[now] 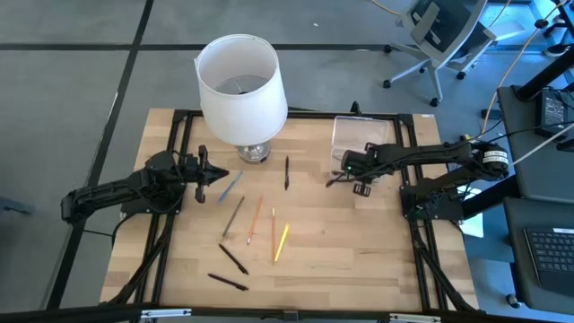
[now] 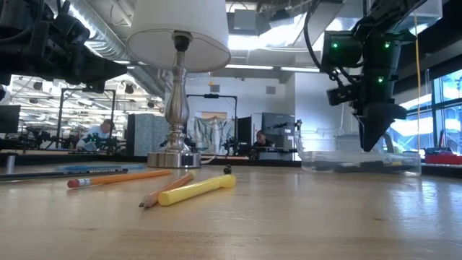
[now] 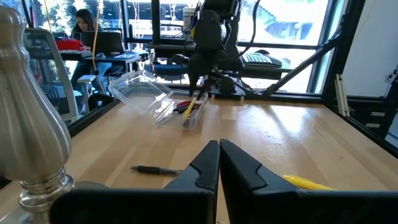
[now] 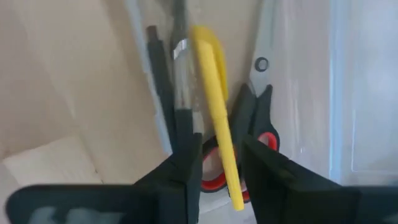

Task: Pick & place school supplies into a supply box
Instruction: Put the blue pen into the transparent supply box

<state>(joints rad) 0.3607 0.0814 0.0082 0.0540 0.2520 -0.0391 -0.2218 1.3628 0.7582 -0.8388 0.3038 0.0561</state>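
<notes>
The right hand (image 4: 214, 162), fingers spread, hangs over the box (image 1: 352, 135) releasing a yellow pen (image 4: 214, 106); next it likely must fetch another from the desk (image 1: 359, 242).

You have grey floor (image 1: 81, 90) around the wooden tabletop (image 1: 359, 251), an office chair (image 1: 444, 36) beyond its far right corner, big windows (image 3: 292, 22) and bright ceiling lights (image 2: 267, 40) behind.

A white-shaded lamp (image 1: 240, 85) stands on the wooden table (image 1: 359, 251); office chair (image 1: 444, 36) beyond.
</notes>
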